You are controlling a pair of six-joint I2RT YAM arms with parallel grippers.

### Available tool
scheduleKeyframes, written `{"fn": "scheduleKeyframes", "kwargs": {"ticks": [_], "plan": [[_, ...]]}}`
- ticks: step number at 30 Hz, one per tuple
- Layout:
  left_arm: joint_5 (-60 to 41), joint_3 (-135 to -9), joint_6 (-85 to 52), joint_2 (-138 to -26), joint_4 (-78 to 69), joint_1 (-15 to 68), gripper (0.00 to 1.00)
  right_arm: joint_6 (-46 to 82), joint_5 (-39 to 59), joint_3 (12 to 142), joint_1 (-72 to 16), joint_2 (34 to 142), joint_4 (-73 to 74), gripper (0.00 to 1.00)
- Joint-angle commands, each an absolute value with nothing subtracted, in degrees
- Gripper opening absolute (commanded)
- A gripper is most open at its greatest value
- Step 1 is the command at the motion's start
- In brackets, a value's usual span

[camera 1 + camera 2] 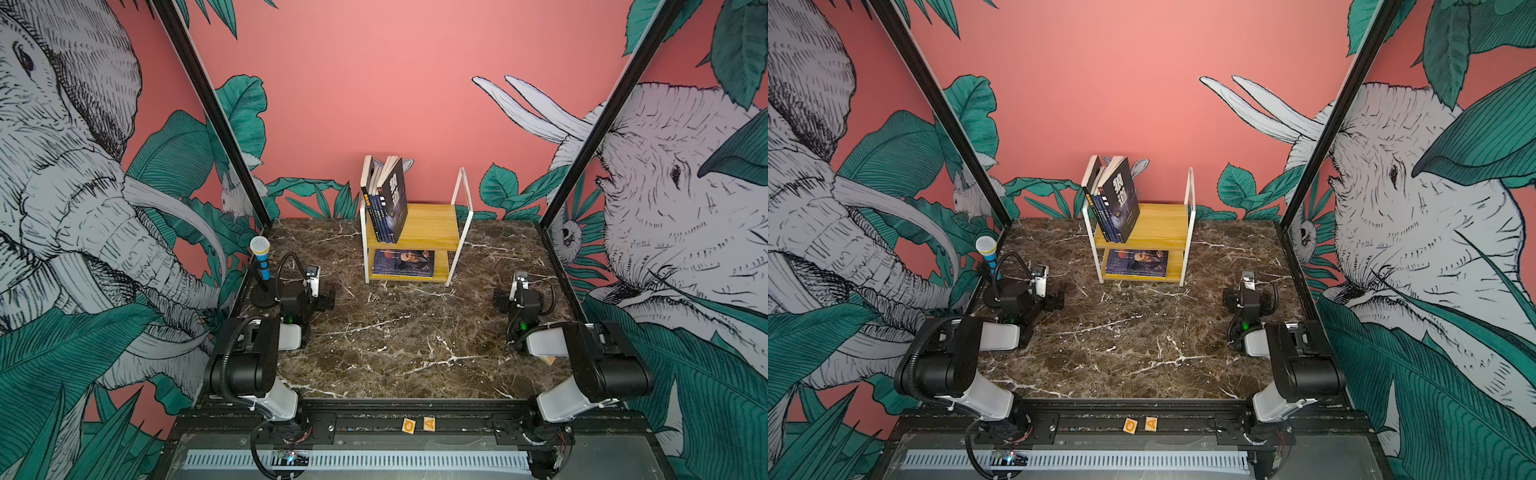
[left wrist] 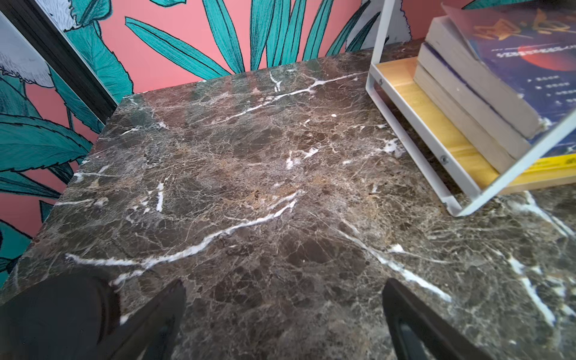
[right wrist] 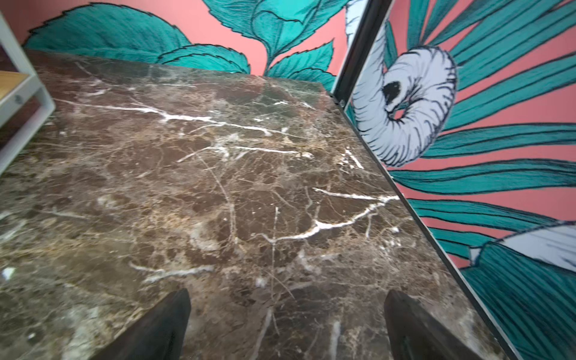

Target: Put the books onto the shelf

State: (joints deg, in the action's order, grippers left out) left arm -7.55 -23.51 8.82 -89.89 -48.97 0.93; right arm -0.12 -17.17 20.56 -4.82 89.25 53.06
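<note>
The shelf (image 1: 432, 226) (image 1: 1163, 222) stands at the back middle of the marble table. On its upper board several books lean left against the white frame: a black one (image 1: 395, 195) (image 1: 1121, 199) in front, navy ones (image 1: 377, 218) behind it. More books (image 1: 403, 262) (image 1: 1136, 262) lie flat in a stack on the lower board, a purple cover on top; the left wrist view shows this stack (image 2: 467, 90) from its page side. My left gripper (image 1: 311, 298) (image 2: 285, 293) rests open over bare marble, left of the shelf. My right gripper (image 1: 521, 300) (image 3: 286, 302) is open too, right of the shelf (image 3: 28, 103).
A toy microphone on a stand (image 1: 260, 266) sits at the table's left edge behind my left arm. A yellow book edge (image 2: 554, 163) shows under the flat stack. A dark book with a gold lettering on its spine (image 1: 365, 199) leans leftmost. Two letter blocks (image 1: 408, 424) lie on the front rail.
</note>
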Motion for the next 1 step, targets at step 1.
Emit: {"fn": "scheduleKeyframes", "kwargs": {"ticks": [1], "plan": [[-6.9,-22.9,8.3,-88.8,-51.0,1.1,1.00,-0.5,-12.9,21.8,-4.0,88.8,53.2,0.99]]}}
